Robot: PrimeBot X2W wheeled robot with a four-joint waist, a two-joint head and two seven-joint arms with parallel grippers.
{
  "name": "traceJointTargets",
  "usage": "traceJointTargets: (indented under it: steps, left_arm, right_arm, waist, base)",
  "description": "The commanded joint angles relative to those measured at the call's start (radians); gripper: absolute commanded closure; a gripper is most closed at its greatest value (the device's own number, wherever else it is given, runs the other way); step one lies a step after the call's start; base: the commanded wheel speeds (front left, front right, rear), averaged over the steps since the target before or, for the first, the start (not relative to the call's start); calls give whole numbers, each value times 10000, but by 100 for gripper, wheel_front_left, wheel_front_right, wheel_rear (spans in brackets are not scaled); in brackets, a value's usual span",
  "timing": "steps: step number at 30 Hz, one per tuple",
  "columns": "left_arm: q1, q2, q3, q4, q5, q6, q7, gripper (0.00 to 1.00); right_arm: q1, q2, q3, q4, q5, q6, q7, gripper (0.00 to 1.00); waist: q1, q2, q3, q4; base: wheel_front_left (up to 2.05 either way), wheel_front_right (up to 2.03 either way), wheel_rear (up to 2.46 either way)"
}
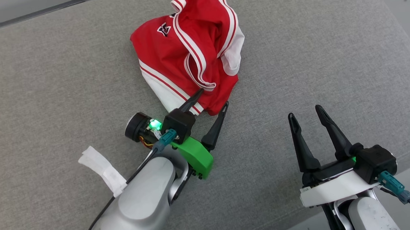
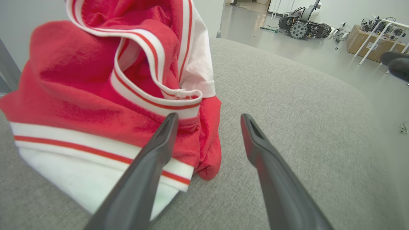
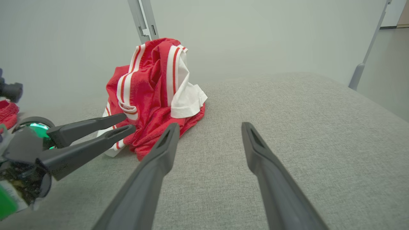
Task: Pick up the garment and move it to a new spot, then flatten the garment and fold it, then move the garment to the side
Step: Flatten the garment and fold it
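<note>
Head view: crumpled garment sits toward the far edge of the cushion, mid-width. Left gripper spread wide, straddling its near hem — nothing held. Right gripper spread too, by the near-right edge. Looks like first pickup — next: close on hem, lift.

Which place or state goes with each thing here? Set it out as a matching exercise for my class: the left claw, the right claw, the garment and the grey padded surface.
Column one
1. left claw
2. right claw
3. garment
4. grey padded surface

Column two
A. crumpled in a heap, red with white stripes
B. open, over bare fabric, apart from the garment
C. lies under everything else
D. open, one finger over the garment's near edge, the other beside it

Pairs: 1-D, 2-B, 3-A, 4-C
</note>
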Motion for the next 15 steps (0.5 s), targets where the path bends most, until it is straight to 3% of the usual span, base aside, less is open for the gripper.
traceJointTargets:
  steps: [1,6,7,8,10,11,13,15]
  left_arm:
    - [-252,67,-15,70,-65,106,-5,0]
    - [-705,65,75,180,-31,697,-5,0]
    - [-747,69,108,269,6,852,-5,9]
    - [-789,65,127,408,55,1014,-5,28]
    - [-890,62,203,603,124,1259,-5,53]
    - [-921,62,213,677,137,1307,-6,61]
    - [-978,62,235,779,167,1350,-5,99]
    - [-1046,62,245,790,170,1257,-5,100]
  right_arm:
    - [-89,2,-10,1,41,-10,16,0]
    - [-114,1,50,99,90,-10,16,0]
    - [-136,1,66,108,98,-10,16,0]
    - [-163,1,87,118,113,-10,16,0]
    - [-189,1,123,116,185,-10,16,0]
    - [-201,1,144,105,211,-10,16,0]
    - [-223,1,184,93,258,-10,16,0]
    - [-220,-1,199,102,290,-10,16,0]
  waist:
    - [0,-1,451,-407]
    - [0,-1,578,-521]
    - [0,-1,588,-543]
    - [0,-1,593,-570]
    - [0,-1,585,-609]
    - [0,-1,579,-620]
    - [0,-1,553,-625]
    - [0,-1,499,-594]
  base:
    - [0,0,0]
    - [0,0,0]
    - [0,0,0]
    - [0,0,0]
    - [0,0,0]
    - [0,0,0]
    - [0,0,0]
    - [0,0,0]
